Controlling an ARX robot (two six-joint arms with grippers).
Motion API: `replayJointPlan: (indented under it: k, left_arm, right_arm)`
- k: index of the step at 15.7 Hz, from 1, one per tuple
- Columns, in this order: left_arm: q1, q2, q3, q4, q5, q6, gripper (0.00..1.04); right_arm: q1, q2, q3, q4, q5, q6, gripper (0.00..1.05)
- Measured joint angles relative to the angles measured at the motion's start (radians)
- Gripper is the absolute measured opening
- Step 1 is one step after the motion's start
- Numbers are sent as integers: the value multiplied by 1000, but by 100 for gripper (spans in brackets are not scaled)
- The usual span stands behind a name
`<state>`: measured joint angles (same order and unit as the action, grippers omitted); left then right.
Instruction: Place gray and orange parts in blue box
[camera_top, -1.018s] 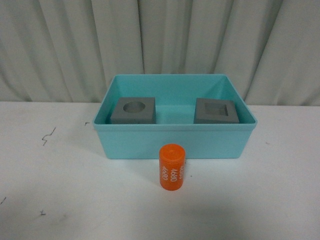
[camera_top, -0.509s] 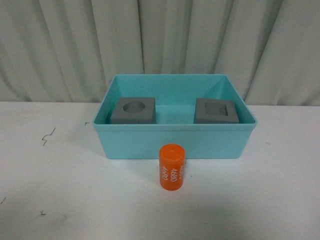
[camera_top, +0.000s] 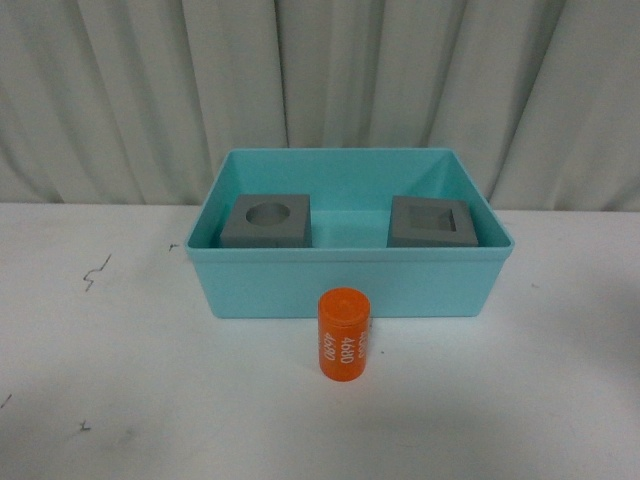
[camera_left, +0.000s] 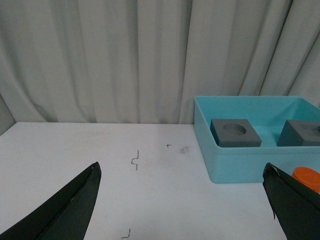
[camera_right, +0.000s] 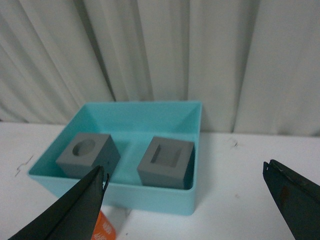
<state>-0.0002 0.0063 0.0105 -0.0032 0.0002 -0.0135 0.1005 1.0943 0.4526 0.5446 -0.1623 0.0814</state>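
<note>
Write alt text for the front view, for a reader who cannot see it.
An orange cylinder with white numbers stands upright on a white table, in front of a turquoise-blue bin. Inside the bin sit a gray cube with a round recess, at left, and a gray cube with a square recess, at right. Pale curtains hang behind.

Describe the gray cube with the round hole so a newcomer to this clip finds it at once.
Find the turquoise-blue box on the white table. Two gray cubes sit inside, apart; take the left cube in the front view. Its top has a round recess, while the right cube has a square one.
</note>
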Motion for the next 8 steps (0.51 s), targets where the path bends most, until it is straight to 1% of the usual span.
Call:
replayJointPlan:
  k: [1, 4, 6, 7, 8]
  left_arm:
    - [0, 0, 0, 0, 0, 0, 98]
    - [0, 0, 0, 0, 0, 0, 98]
    - [0, 0, 0, 0, 0, 0, 98]
    - [0, 0, 0, 0, 0, 0, 98]
    - [0, 0, 0, 0, 0, 0, 98]
  right_arm:
    - [51, 139, 101, -57, 27, 28, 98]
    - [163, 452, 418, -222, 27, 137, 98]
    - [212, 587, 550, -305, 21, 182, 98]
    - [235, 639, 589, -348, -1, 200, 98]
    - [276, 726, 642, -430, -21, 229, 98]
